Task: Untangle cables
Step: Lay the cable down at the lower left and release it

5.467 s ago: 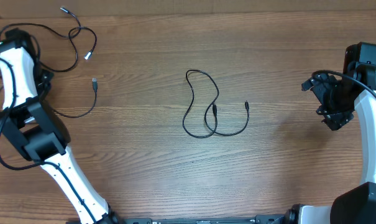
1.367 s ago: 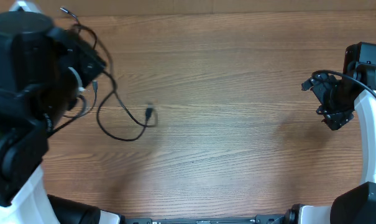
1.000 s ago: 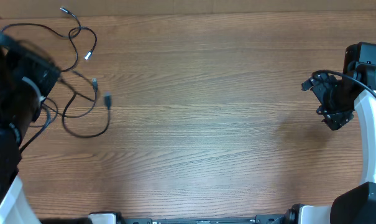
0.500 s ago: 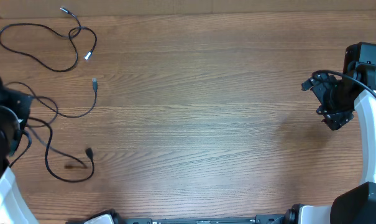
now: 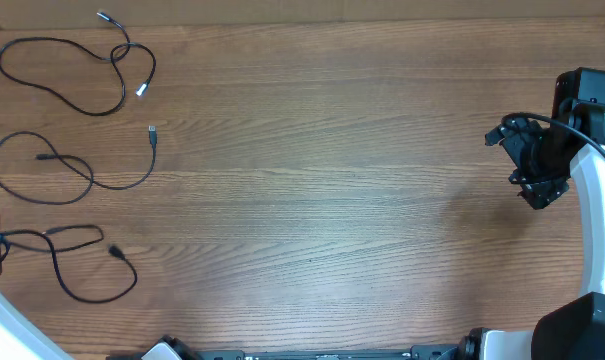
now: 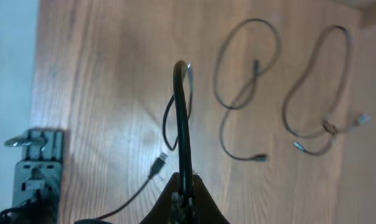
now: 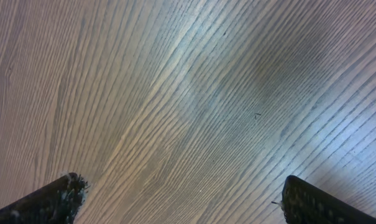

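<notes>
Left end effector (image 6: 183, 186) is pinching the lowest cable (image 5: 113, 251) at the desk's (image 5: 332, 200) left edge (middle cable (image 5: 152, 132) and top cable (image 5: 140, 90) lie apart, farther up). Best lower before letting go, so its loop settles clear of the middle one.

The left gripper (image 6: 183, 200) has its fingers pressed together, with a cable (image 6: 182, 106) pinched at their tips. The right gripper (image 7: 184, 199) hangs from its bent arm (image 5: 594, 210), fingertips (image 7: 57, 193) spread wide.

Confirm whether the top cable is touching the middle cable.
Apart. The overhead view shows bare table between the top cable and the middle cable all along; no strand crosses.
</notes>
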`<state>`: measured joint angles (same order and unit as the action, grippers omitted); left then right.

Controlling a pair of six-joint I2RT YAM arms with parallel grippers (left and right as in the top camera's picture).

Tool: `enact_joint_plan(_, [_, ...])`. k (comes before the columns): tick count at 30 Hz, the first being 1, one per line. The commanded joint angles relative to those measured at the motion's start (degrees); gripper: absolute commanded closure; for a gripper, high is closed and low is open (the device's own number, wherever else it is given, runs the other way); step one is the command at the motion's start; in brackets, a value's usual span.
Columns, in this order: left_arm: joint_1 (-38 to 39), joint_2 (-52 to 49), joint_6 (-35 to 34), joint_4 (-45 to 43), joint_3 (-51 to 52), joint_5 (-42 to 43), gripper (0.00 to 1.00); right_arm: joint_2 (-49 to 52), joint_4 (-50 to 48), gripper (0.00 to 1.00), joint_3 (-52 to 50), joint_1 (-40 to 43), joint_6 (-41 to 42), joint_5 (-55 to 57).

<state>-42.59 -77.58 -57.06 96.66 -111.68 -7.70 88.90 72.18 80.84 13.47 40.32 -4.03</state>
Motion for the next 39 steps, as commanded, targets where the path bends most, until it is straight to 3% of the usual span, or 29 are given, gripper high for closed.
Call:
enact_joint_plan(1, [-4.48,-0.42,-0.83,-0.55,3.39,1.38,0.96,0.17,-0.09,0.00,0.50,0.11,0.20,0.57])
enact_joint_plan(13, [-8.09,-5.03,-1.05,-8.61,11.39,-1.36,0.96,0.17,-0.09,0.00,0.50,0.11,0.20,0.55])
enact_joint_plan(25, [-8.39,-16.79,-12.87,-9.90,13.03,-9.73,0.95,0.17,-0.09,0.00,0.50,0.11,0.20,0.55])
enact_joint_plan(32, [-8.39,-23.87,-5.60,-16.79,13.00,-16.98,0.93,0.17,-0.09,0.00,0.50,0.11,0.20,0.57])
enact_joint_plan(39, [-8.39,-31.28,0.57,-21.31,13.00,-16.44,0.93,0.17,-0.09,0.00,0.50,0.11,0.20,0.55])
